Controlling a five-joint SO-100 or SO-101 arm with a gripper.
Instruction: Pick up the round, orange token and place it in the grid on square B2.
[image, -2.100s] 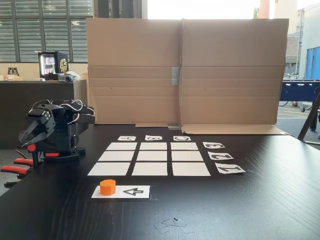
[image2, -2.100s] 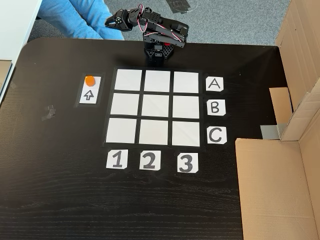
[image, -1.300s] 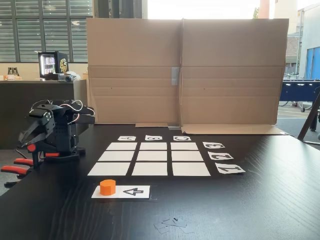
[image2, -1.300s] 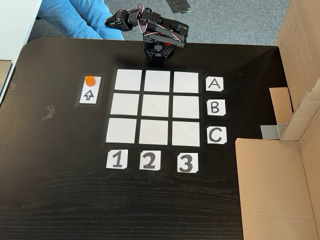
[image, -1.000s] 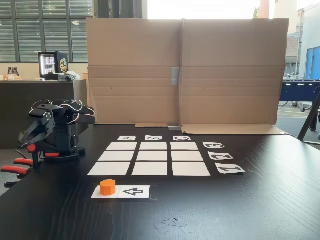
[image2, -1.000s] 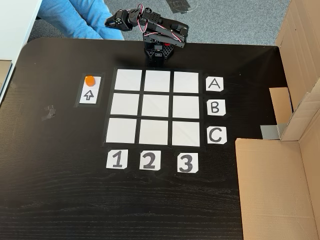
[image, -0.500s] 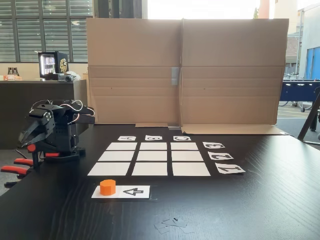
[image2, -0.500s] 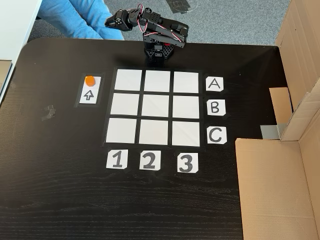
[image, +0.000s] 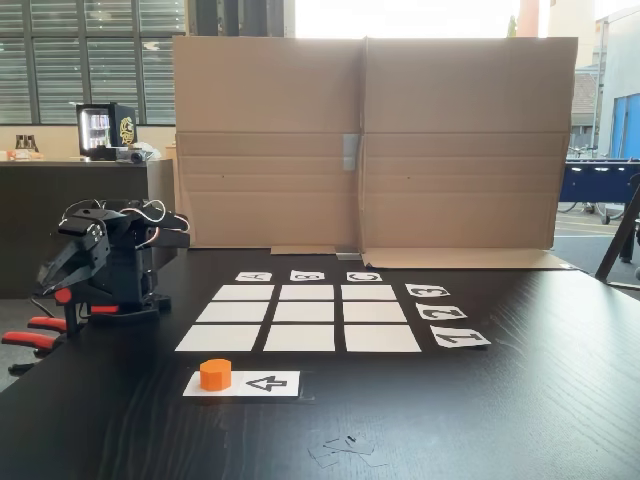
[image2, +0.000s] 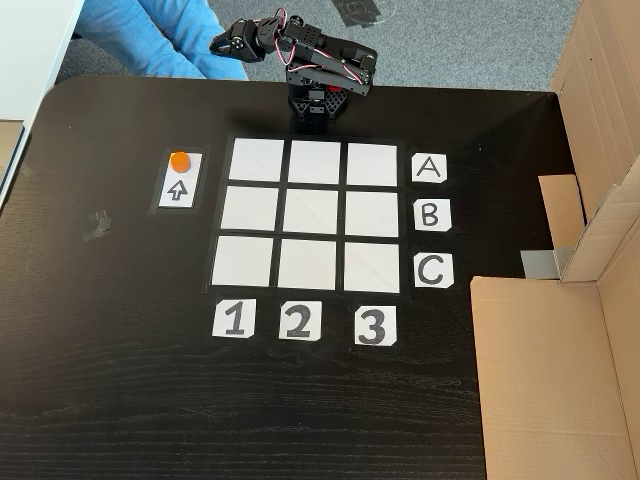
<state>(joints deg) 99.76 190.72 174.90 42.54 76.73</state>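
Token (image: 215, 374) sits near the front on the white strip (image2: 179, 181) with the arrow, beside the grid (image2: 314, 213), so I must reach over it, come straight down and pinch its round sides. Far back, my pincer (image2: 222, 42) is tucked up, holding nothing, and it is fully shut.

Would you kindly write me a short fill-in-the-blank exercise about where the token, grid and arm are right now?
1. The token sits on a white strip printed with a black ____.
2. Each of the nine cells of the grid, square B2 included, is ____.
3. In the fixed view from above, the folded arm stands just beyond the row labelled ____.
4. The token's colour is ____.

Missing words: arrow; empty; A; orange
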